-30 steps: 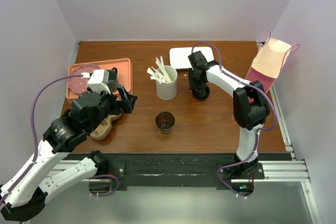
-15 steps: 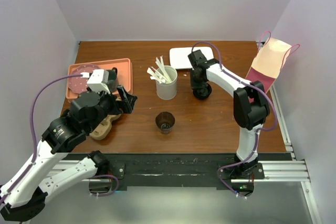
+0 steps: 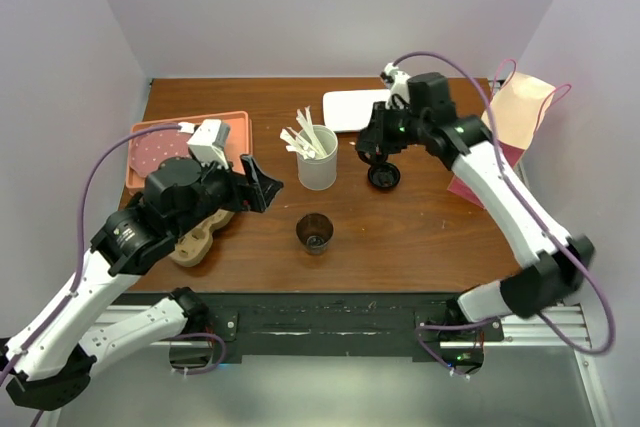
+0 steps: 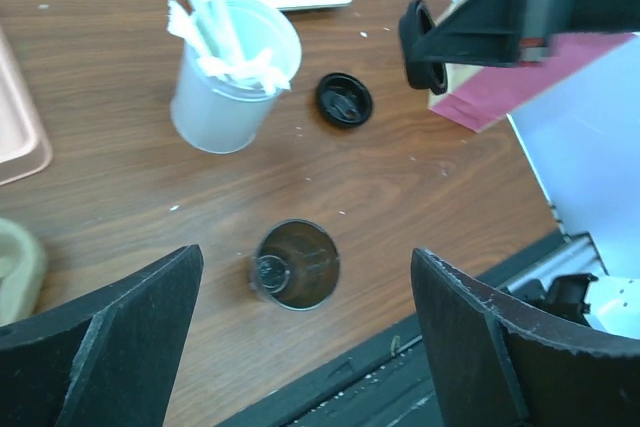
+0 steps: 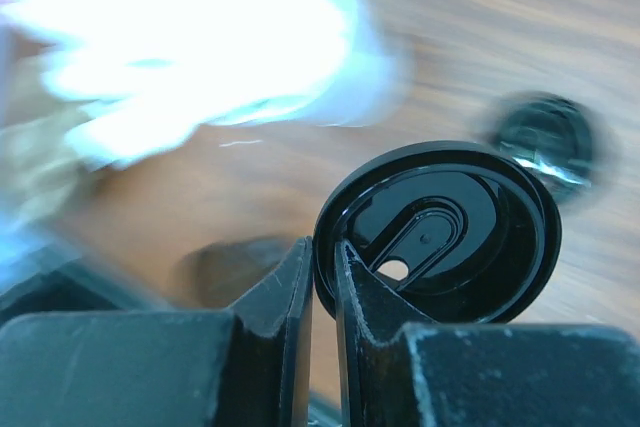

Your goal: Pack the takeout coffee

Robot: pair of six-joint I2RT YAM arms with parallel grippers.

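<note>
Left arm (image 3: 70, 312) and right arm (image 3: 505, 197): white link shells, black joint housings. One purple cable (image 3: 88, 182) loops off the left arm, a second purple cable (image 3: 440, 55) off the right. Left gripper (image 3: 258, 183) and right gripper (image 5: 322, 277): matte black, two wedge-shaped fingers each. White camera box (image 3: 208, 142) mounted at left wrist.

right arm (image 3: 500, 197): elbow swung out to frame right | right gripper (image 3: 382, 141): risen off the table, black lid (image 5: 440, 232) pinched edge-on | left gripper (image 3: 261, 184): nudged right
</note>
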